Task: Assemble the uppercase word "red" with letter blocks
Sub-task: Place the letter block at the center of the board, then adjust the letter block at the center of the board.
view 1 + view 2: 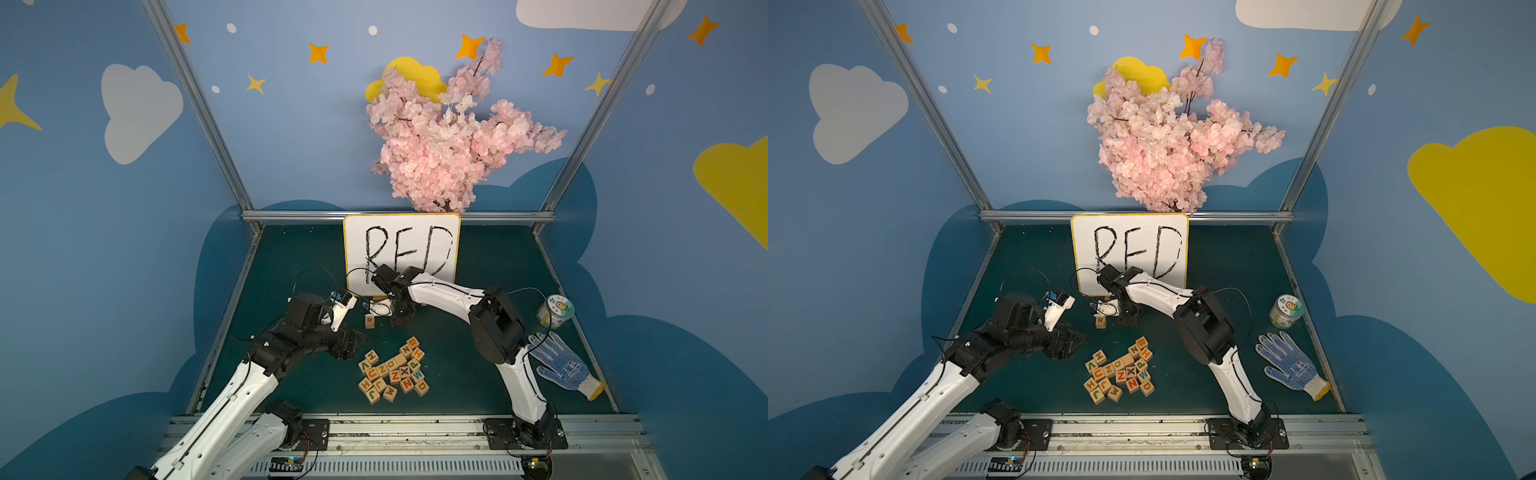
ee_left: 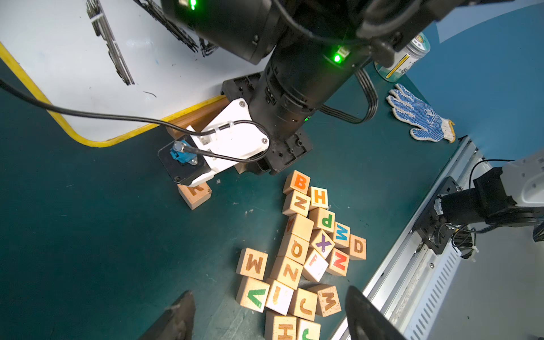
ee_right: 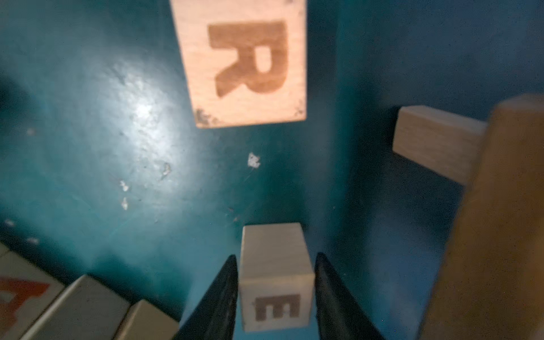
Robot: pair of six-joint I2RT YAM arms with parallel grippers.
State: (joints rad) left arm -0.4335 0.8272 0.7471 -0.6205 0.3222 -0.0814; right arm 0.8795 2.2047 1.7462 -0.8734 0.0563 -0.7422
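- dark green desk [image 1: 478, 365]: bears both placed cubes.
- left gripper [image 2: 269, 291]: wide, empty, by the loose pile [image 2: 297, 250].
- right gripper [image 3: 276, 255]: narrowly parted astride pale wooden cube lettered e [image 3: 275, 282], near the r cube [image 3: 247, 64]; best withdrawn straight up, dragging neither side.

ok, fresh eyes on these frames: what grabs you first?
The whiteboard with black handwritten RED stands back centre, with a pink blossom branch above it. Nearer the front lies a heap of letter blocks. The R block stands apart before the board, and the right gripper straddles the E block.
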